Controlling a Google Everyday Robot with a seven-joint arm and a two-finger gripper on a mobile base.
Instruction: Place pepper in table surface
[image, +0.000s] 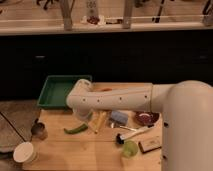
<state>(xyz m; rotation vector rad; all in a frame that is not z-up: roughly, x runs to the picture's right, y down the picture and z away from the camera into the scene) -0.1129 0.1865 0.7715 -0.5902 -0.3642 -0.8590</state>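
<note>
Table surface (80, 154): tray (52, 95) sits at far-L corner. Arm (120, 99) lies across far half of table from R edge, wrist ending by tray's near-R corner. Gripper (84, 117) hangs under wrist, just in front of tray, L of centre. Pepper (76, 129) lies on table just in front of gripper, slightly L; touching or not, can't tell. Stick-like item (99, 121) just R of gripper. R of that a small block (119, 117), then a bowl (146, 118) nr R edge. Utensil (127, 134) lies crosswise in front of block & bowl. Round item (130, 148) nr front edge, R of centre; flat box (150, 145) just R of it. Small can (39, 131) at L edge, L of pepper. Cup (25, 151) at near-L corner.
</note>
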